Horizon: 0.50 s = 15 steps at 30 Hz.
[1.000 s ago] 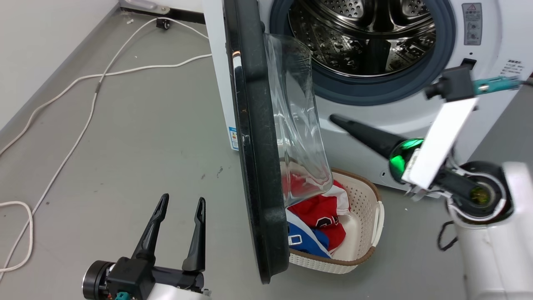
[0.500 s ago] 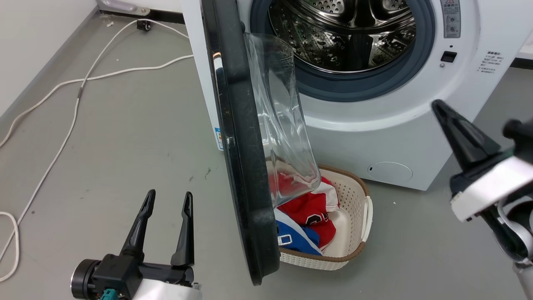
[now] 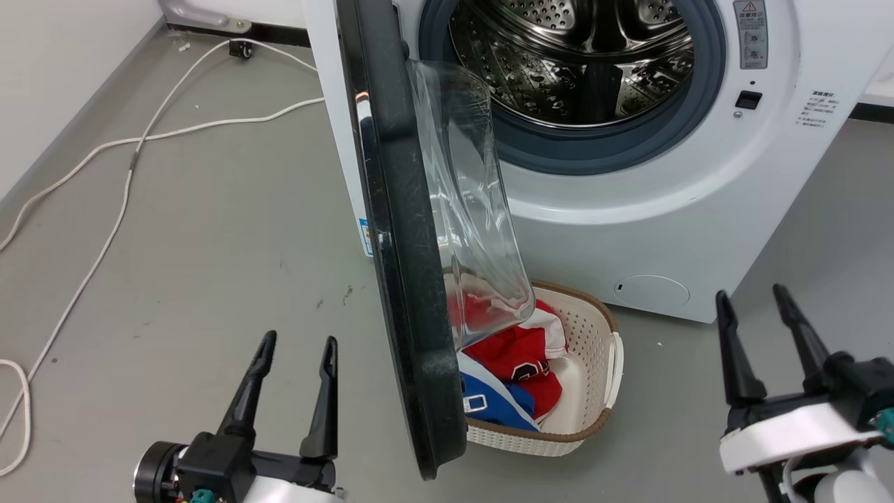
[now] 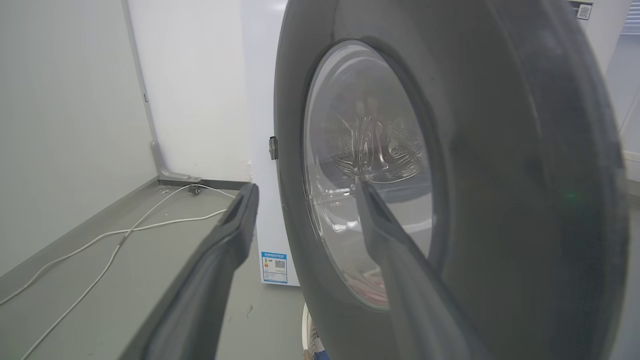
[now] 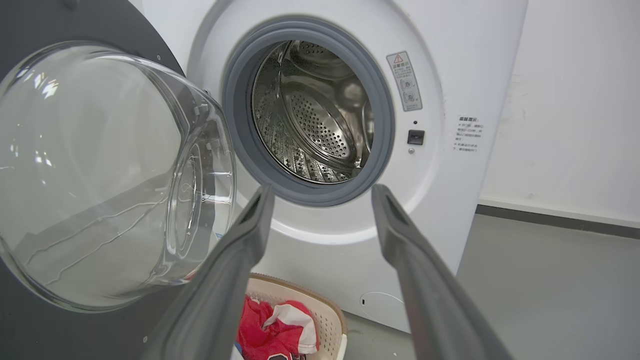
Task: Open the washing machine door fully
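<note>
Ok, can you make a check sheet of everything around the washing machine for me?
Surface: grey floor, a few dark specks.
Job's things: washing machine door swung open, sticking out from the washing machine; steel drum looks empty.
Clutter: laundry basket with red and blue clothes, partly under the door.
Grippers: left gripper and right gripper open, holding nothing.
Cables: white cable trailing across the floor at left.
Surroundings: white wall at left.
</note>
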Tool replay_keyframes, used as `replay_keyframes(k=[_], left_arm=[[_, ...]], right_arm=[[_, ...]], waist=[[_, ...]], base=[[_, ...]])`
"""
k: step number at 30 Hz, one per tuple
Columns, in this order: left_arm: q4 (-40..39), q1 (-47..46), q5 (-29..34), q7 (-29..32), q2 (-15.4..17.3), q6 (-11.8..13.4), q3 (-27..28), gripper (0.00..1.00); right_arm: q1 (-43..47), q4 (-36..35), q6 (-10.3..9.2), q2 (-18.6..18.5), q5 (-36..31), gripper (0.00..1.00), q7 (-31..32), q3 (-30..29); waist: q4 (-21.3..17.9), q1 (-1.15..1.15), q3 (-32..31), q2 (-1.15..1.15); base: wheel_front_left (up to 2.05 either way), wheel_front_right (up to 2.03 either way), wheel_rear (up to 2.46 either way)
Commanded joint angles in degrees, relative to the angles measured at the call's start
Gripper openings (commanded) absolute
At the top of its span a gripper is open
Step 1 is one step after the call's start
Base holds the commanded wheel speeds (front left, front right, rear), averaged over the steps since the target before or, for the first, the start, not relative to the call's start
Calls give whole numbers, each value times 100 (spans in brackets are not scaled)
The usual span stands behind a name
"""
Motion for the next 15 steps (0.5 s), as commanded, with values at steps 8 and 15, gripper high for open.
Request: replay_keyframes(k=[8, 15], left_arm=[[16, -34, 1, -16, -5, 73, -77, 100], [35, -77, 10, -16, -6, 82, -60, 100]], right_arm=[[250, 169, -3, 372, -389, 100, -255, -153], [185, 236, -3, 466, -461, 100, -285, -209]], waist=[[-79, 0, 36, 0], [-107, 0, 32, 0]], base=[[0, 0, 0], [0, 0, 0]])
